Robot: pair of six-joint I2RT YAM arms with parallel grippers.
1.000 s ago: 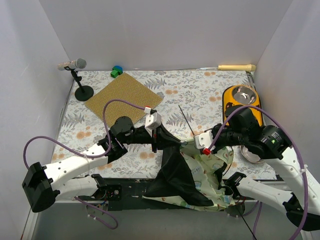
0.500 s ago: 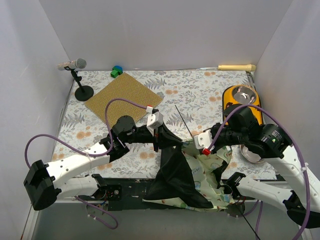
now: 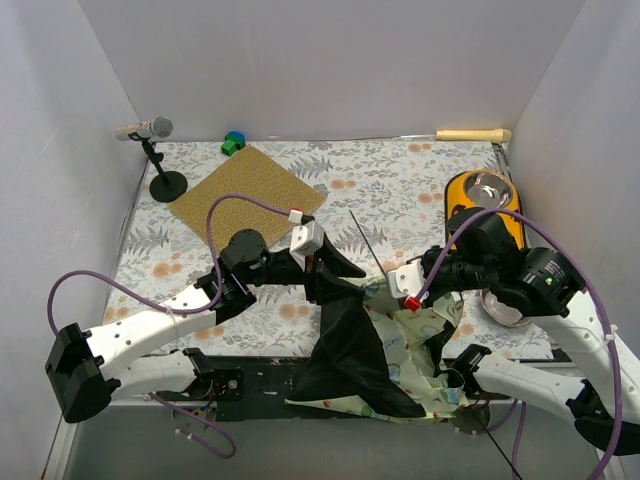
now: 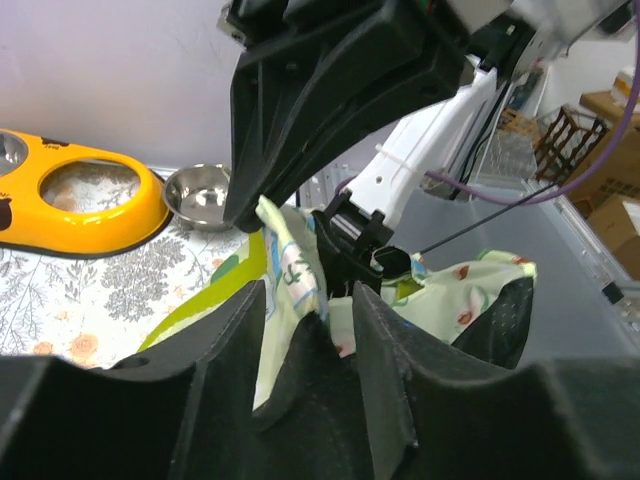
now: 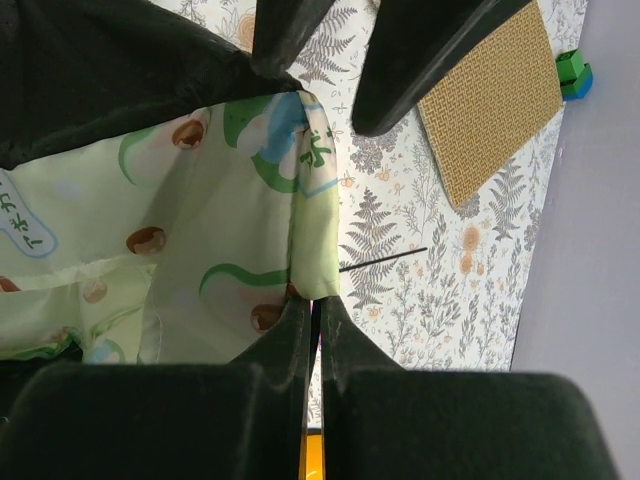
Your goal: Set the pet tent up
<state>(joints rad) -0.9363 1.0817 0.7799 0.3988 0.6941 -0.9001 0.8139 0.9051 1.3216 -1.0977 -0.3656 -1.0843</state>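
Pet tent (image 3: 352,352) clamped in right gripper (image 5: 315,308), left gripper (image 4: 308,322) apart, yellow feeder (image 4: 92,222) alongside

Noted pale cream-green printed fabric and black underside on pet tent (image 3: 398,335), near centre. Saw brown woven square mat (image 3: 248,193) far left, on white fern-and-orange-flower patterned table cover (image 3: 400,180). Spotted yellow-orange plastic bowl holder (image 3: 457,192) far right.

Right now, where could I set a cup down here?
Bare cloth lies at the back between the brown mat and the yellow feeder, save a thin black pole, and along the left, nearer than the microphone stand. The near middle is crowded: pet tent, left arm and right arm.
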